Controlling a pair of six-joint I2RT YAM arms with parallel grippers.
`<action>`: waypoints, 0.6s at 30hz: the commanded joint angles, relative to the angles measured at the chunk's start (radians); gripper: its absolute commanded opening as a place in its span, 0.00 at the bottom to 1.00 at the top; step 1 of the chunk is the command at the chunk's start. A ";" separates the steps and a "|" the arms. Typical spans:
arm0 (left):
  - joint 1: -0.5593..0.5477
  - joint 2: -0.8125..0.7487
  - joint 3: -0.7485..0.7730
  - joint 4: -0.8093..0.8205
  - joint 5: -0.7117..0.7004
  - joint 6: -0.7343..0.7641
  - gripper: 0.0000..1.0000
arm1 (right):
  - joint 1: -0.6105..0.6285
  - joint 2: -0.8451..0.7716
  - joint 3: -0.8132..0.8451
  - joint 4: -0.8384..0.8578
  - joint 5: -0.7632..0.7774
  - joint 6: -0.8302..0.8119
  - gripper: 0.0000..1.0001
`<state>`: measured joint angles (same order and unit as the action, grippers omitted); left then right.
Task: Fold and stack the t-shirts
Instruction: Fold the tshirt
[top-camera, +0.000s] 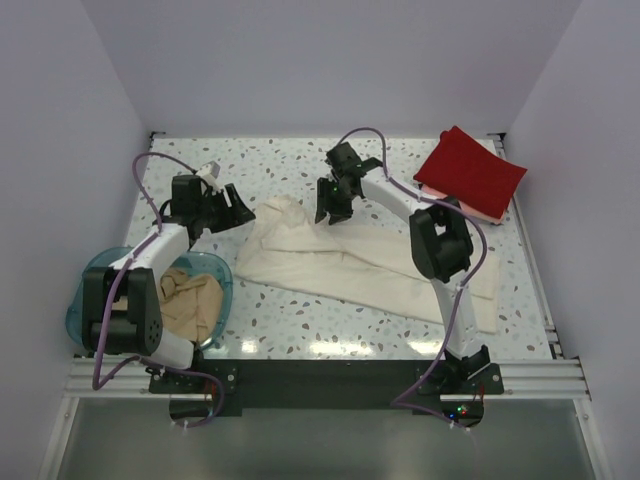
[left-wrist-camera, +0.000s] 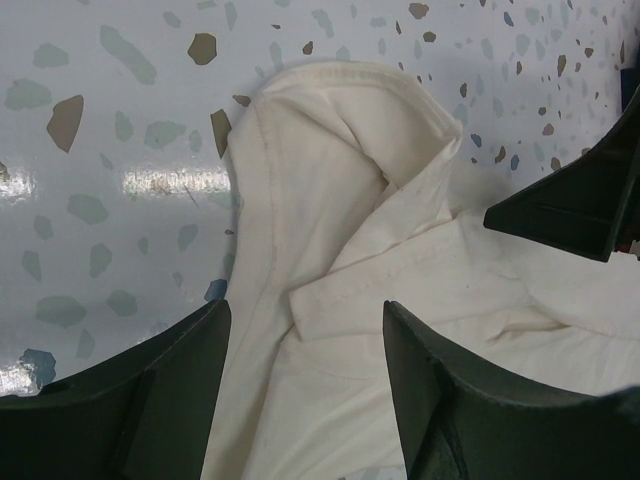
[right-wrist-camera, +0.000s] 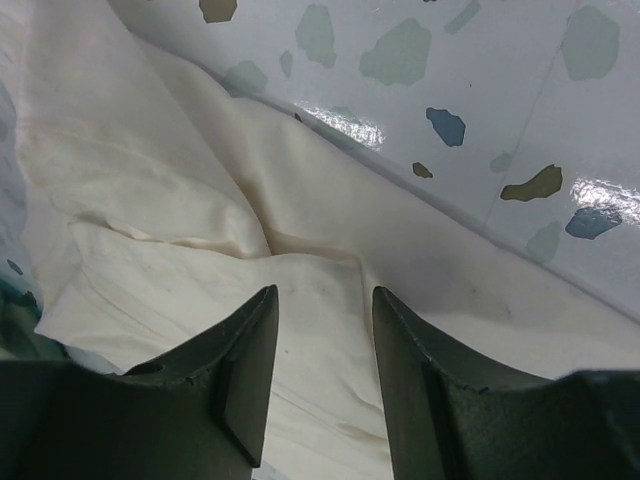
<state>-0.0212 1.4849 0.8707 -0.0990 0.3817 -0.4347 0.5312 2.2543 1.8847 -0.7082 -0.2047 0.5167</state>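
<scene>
Cream t-shirt (top-camera: 340, 262), long axis diagonal far-left to near-right; left end effector (left-wrist-camera: 302, 320), right end effector (right-wrist-camera: 323, 300) spread.

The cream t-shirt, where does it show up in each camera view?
Top external: the cream t-shirt lies spread across the middle, running toward the near right.
Left wrist: the shirt fills the centre and lower right.
Right wrist: the shirt covers the left and bottom.
Shared landmark: the speckled tabletop.

Four t-shirts are lying in view: one cream-white (top-camera: 350, 265), one red (top-camera: 470, 170), one salmon pink (top-camera: 488, 212), one tan (top-camera: 195, 300). One translucent blue tub (top-camera: 85, 275) is sitting there.
</scene>
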 joint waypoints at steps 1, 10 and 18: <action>0.001 -0.031 -0.002 0.015 0.019 0.005 0.67 | 0.004 0.019 0.022 0.024 -0.013 -0.020 0.46; 0.001 -0.029 -0.007 0.010 0.020 0.011 0.67 | 0.009 0.053 0.040 0.018 -0.015 -0.024 0.41; 0.001 -0.026 -0.022 -0.022 -0.012 0.045 0.67 | 0.013 0.048 0.037 0.029 -0.041 -0.024 0.25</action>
<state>-0.0212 1.4841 0.8616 -0.1005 0.3847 -0.4259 0.5335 2.3062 1.8877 -0.7052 -0.2092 0.5030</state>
